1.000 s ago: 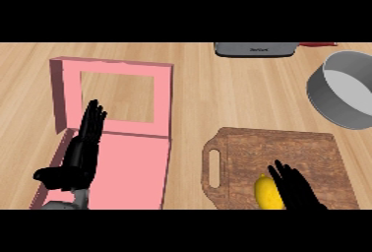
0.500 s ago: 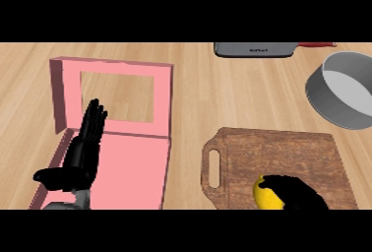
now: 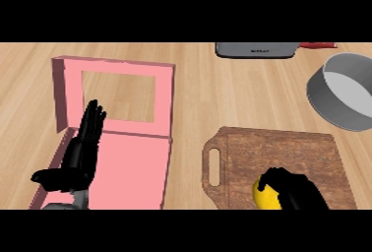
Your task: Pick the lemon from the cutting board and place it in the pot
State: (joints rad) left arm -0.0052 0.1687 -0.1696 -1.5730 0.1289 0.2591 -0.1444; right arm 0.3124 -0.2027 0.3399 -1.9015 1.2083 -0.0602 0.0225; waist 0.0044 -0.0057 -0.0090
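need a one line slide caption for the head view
Right hand curled round the lemon on the cutting board; pot waits at right.

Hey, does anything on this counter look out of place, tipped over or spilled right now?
Nothing is spilled or damaged. The grey metal pot is cut off by the view's right edge. The yellow lemon lies on the brown wooden cutting board with the right hand curled round it. The left hand rests open over the pink box.
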